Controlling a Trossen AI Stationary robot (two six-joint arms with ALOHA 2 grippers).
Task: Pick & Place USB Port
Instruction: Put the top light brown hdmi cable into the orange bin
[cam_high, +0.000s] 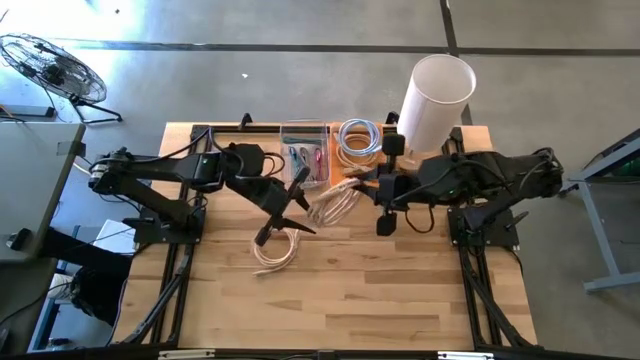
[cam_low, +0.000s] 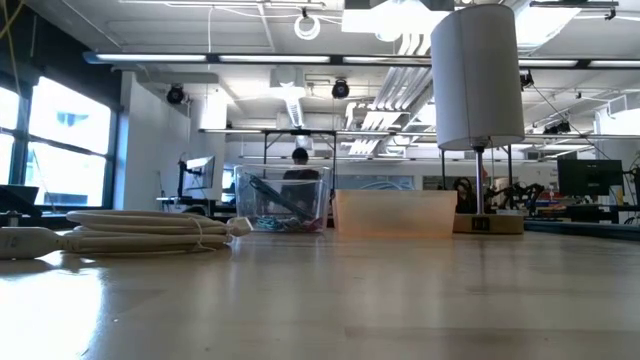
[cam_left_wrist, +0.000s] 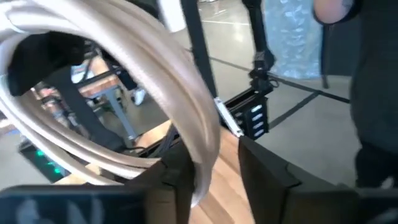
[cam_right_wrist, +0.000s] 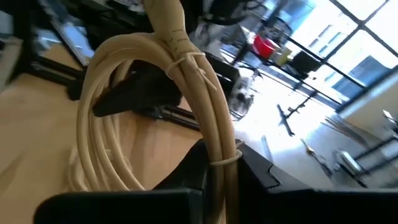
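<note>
We see both arms over the table, the right one holding a coiled cable. The right gripper is clamped on a cable lifted beside the bins, presumably to drop it in; the left gripper is releasing the same cable. Another coil lies on the open table, well clear of the edges.

Bright, even overhead light, window glare (right wrist view), blurred wrist views, soft shadows.
</note>
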